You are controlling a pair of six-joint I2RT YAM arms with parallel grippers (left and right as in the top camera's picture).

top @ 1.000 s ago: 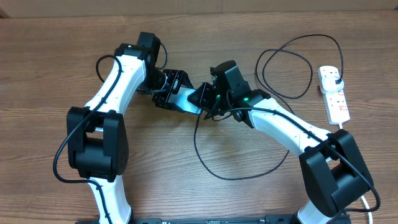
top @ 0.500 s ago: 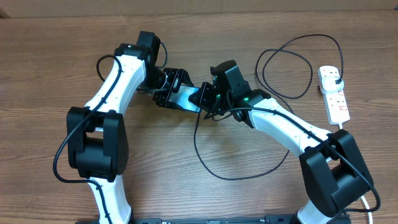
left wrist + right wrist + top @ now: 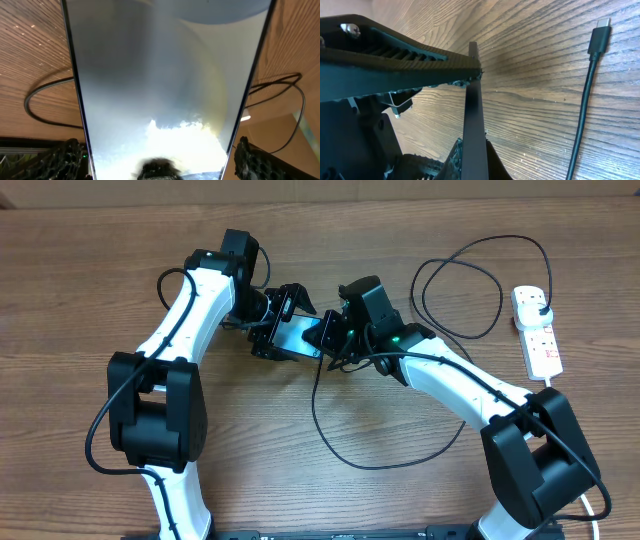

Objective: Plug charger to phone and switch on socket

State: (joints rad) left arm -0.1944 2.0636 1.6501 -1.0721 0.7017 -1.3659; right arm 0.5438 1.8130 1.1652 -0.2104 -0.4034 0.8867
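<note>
The phone [image 3: 297, 340] is held above the table between both grippers. My right gripper [image 3: 328, 337] is shut on its right end; in the right wrist view its jaws [image 3: 474, 162] pinch the phone [image 3: 472, 100] edge-on. My left gripper [image 3: 283, 323] is open, with a finger on each side of the phone. The phone's glossy screen [image 3: 160, 75] fills the left wrist view between those fingers [image 3: 160, 152]. The charger's black cable [image 3: 340, 445] loops over the table. Its connector tip [image 3: 600, 27] lies free on the wood. The socket [image 3: 540, 340] lies at the far right with a white plug [image 3: 540, 302] in it.
The charger cable makes a second loop [image 3: 455, 285] behind my right arm, between the phone and the socket. Cable strands [image 3: 45, 92] also show on the wood on both sides of the phone in the left wrist view. The table's far edge [image 3: 400, 202] runs along the top.
My left gripper's fingers have spread apart from the phone's sides. The phone has turned slightly in the right gripper's hold. The right arm has barely moved.
</note>
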